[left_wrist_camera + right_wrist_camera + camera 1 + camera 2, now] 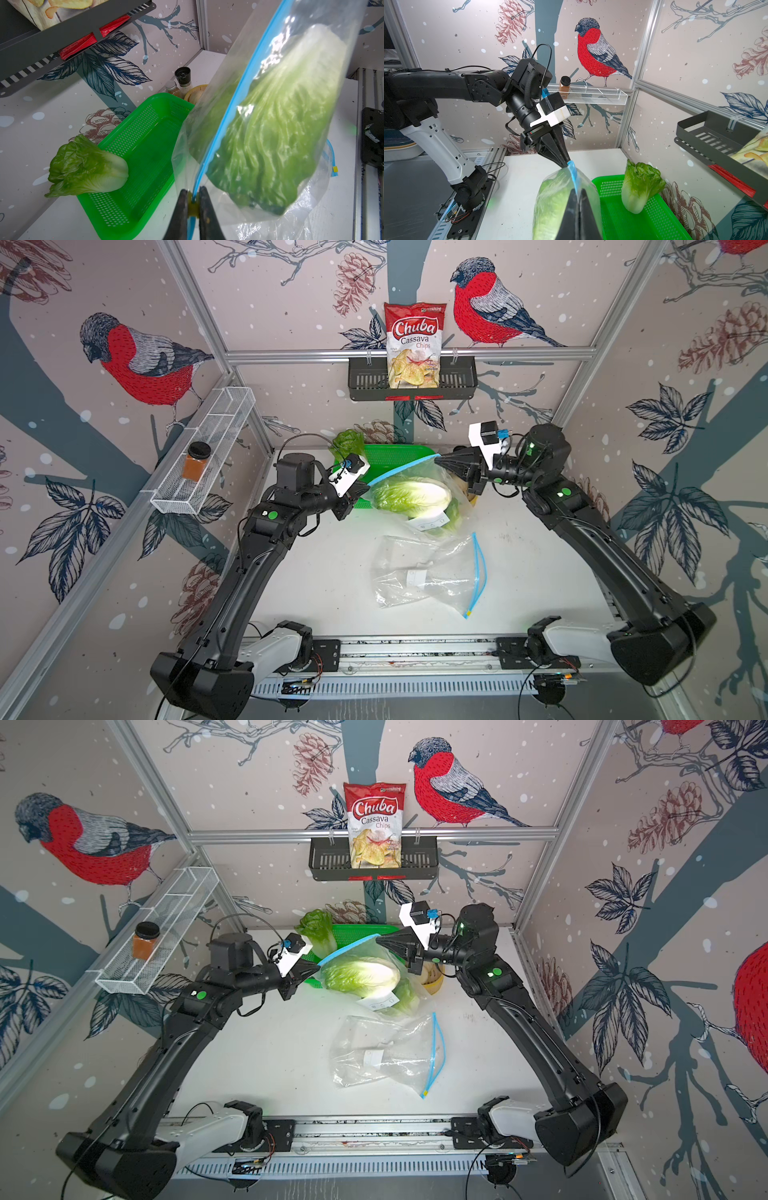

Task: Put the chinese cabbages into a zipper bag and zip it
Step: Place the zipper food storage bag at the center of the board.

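Observation:
A clear zipper bag (446,483) with a blue zip strip (234,108) hangs between my two grippers, above the table's back. One chinese cabbage (411,494) (360,975) (270,135) fills it, and a second green head (454,514) shows under it. My left gripper (365,488) (193,197) (568,163) is shut on the yellow slider (193,205) at the strip's end. At the other end of the strip, my right gripper (436,460) (578,194) is shut. Another cabbage (348,441) (87,168) (641,185) leans on the green basket's (135,187) far left corner, outside the bag.
A second, empty zipper bag (428,576) lies flat mid-table. Spice bottles (182,76) and a wooden bowl (195,93) stand behind the held bag at the back right. A chips bag (413,344) sits in the black wall shelf, a spice jar (197,460) in the white wire shelf.

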Available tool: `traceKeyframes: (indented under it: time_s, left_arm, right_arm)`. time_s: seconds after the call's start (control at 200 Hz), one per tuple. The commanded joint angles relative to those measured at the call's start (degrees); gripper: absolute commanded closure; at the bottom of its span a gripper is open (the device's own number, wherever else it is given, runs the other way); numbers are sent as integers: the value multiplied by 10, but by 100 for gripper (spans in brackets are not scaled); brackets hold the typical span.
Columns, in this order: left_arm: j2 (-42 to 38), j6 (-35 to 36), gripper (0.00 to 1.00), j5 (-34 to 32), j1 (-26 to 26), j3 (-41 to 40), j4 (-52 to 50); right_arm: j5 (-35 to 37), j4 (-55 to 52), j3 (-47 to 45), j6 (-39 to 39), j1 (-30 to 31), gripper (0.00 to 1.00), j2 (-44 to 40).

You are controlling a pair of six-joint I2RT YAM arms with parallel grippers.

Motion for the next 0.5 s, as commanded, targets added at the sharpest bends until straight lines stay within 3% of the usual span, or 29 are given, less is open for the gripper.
traceKeyframes:
  time_s: [0.0, 0.085, 0.495]
  left_arm:
    - [-4, 4, 90, -4, 1, 3, -9]
    - [-6, 4, 94, -9, 1, 0, -15]
    - [-13, -12, 94, -94, 1, -30, -45]
  right_arm:
    - [-6, 45, 0, 8, -3, 100, 0]
    - [-6, 51, -1, 13, -7, 100, 2]
    - [44, 118, -15, 68, -38, 100, 8]
